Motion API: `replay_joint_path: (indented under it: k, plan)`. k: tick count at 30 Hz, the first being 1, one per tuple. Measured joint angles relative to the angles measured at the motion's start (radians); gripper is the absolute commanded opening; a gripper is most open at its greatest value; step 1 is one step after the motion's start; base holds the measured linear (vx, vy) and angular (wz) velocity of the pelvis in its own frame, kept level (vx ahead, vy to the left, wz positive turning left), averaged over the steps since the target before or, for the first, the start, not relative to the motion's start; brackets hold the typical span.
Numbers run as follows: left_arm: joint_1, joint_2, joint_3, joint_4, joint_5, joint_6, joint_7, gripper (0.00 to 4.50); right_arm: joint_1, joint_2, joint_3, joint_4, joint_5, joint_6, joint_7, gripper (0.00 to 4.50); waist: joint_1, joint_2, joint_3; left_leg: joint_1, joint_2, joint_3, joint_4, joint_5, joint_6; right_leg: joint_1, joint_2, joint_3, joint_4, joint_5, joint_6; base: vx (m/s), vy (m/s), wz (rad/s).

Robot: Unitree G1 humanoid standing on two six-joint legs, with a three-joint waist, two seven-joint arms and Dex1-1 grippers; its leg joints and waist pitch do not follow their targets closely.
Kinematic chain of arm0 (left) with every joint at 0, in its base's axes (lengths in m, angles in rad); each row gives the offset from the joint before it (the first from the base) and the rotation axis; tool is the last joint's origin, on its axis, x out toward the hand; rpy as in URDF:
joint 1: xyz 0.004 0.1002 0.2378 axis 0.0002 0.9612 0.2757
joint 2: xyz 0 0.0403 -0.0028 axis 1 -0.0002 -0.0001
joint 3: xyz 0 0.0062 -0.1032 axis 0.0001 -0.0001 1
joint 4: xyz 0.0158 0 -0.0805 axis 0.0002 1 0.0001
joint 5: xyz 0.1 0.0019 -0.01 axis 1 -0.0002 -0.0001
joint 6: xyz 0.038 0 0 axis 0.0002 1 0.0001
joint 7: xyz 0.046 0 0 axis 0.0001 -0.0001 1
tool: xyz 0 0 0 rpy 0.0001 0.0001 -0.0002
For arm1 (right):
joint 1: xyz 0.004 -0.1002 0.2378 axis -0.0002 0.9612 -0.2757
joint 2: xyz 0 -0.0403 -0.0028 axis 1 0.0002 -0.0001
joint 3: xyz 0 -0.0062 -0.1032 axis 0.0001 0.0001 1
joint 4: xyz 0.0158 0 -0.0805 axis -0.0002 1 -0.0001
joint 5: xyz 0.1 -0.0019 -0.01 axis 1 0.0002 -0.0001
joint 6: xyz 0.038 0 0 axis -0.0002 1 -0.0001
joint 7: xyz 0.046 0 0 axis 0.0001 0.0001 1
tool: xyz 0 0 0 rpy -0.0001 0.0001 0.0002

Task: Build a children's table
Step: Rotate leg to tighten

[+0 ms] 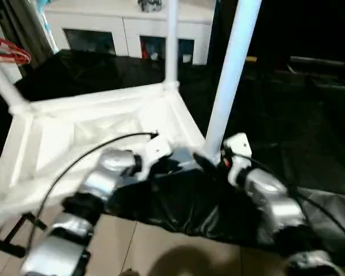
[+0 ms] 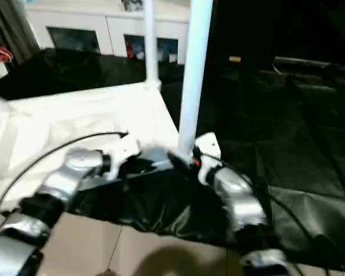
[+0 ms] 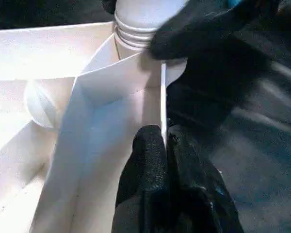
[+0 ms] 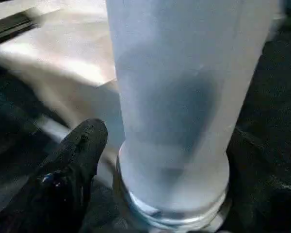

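Note:
The children's table lies upside down, its white top (image 1: 75, 132) resting on a black sheet with the ribbed underside facing up. Three white legs stand in corner sockets: the near-right leg (image 1: 233, 69), a far leg (image 1: 171, 40) and a left leg (image 1: 0, 80). My left gripper (image 3: 165, 133) is shut on the thin rim wall of the top, just beside the near-right socket (image 3: 136, 29). My right gripper (image 4: 169, 160) is at the base of the near-right leg (image 4: 174, 97), open, with one black finger (image 4: 72, 165) on each side of it.
A white cabinet (image 1: 126, 29) with glass doors stands behind the table. Something of red wire (image 1: 8, 52) hangs at the far left. The black sheet (image 1: 287, 115) stretches to the right. Beige floor tiles (image 1: 149, 247) lie in front, with a black stand (image 1: 6, 241) at the lower left.

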Motion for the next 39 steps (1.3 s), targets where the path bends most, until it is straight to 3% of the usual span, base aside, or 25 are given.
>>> replay_joint_path:
  k: [9, 12, 20, 26, 29, 39]
  plan:
    - [0.005, 0.056, -0.031, -0.014, -0.052, -0.018, -0.243, 0.0, 0.018, -0.138, 0.088, -0.079, 0.051, 0.027, 0.362, 3.81, 0.02, -0.003, 0.001, -0.002, 0.002, 0.002, 0.002, 0.003, 0.006, 0.0, -0.001, 0.0, 0.0, -0.002, 0.0, 0.0, 0.0, 0.0]
    - [0.003, 0.064, -0.04, -0.009, -0.059, -0.03, -0.294, 0.0, 0.017, -0.17, 0.114, -0.095, 0.055, 0.034, 0.44, 3.55, 0.03, -0.004, 0.002, -0.002, 0.004, 0.003, 0.003, 0.003, 0.005, 0.0, -0.001, 0.0, 0.001, -0.002, 0.0, 0.0, 0.0, 0.0]
    - [-0.016, 0.066, -0.053, 0.011, -0.06, -0.031, -0.352, 0.0, 0.013, -0.197, 0.134, -0.107, 0.055, 0.051, 0.506, 2.83, 0.039, -0.01, 0.004, -0.001, 0.006, 0.006, 0.004, 0.002, 0.004, 0.0, -0.001, 0.0, 0.002, -0.002, 0.0, 0.0, 0.0, 0.0]
    - [-0.016, 0.066, -0.051, 0.014, -0.06, -0.035, -0.351, 0.0, 0.014, -0.185, 0.133, -0.109, 0.055, 0.054, 0.504, 2.74, 0.04, -0.01, 0.004, 0.0, 0.006, 0.007, 0.004, 0.002, 0.004, 0.0, -0.001, 0.0, 0.003, -0.002, 0.0, 0.0, 0.0, 0.0]
    - [-0.016, 0.065, -0.044, 0.029, -0.058, -0.05, -0.327, 0.0, 0.022, -0.164, 0.115, -0.108, 0.051, 0.064, 0.467, 2.72, 0.04, -0.01, 0.004, 0.001, 0.007, 0.007, 0.004, 0.002, 0.004, 0.0, -0.001, 0.0, 0.004, -0.002, 0.0, 0.0, 0.0, 0.0]
    - [-0.019, -0.02, 0.003, 0.035, 0.006, 0.008, -0.011, 0.0, 0.013, 0.04, -0.039, -0.008, 0.013, 0.042, -0.046, 2.7, 0.011, -0.012, 0.003, 0.003, 0.006, 0.007, 0.003, 0.003, 0.002, 0.002, -0.001, 0.0, 0.002, 0.0, 0.001, 0.0, 0.0, 0.0]
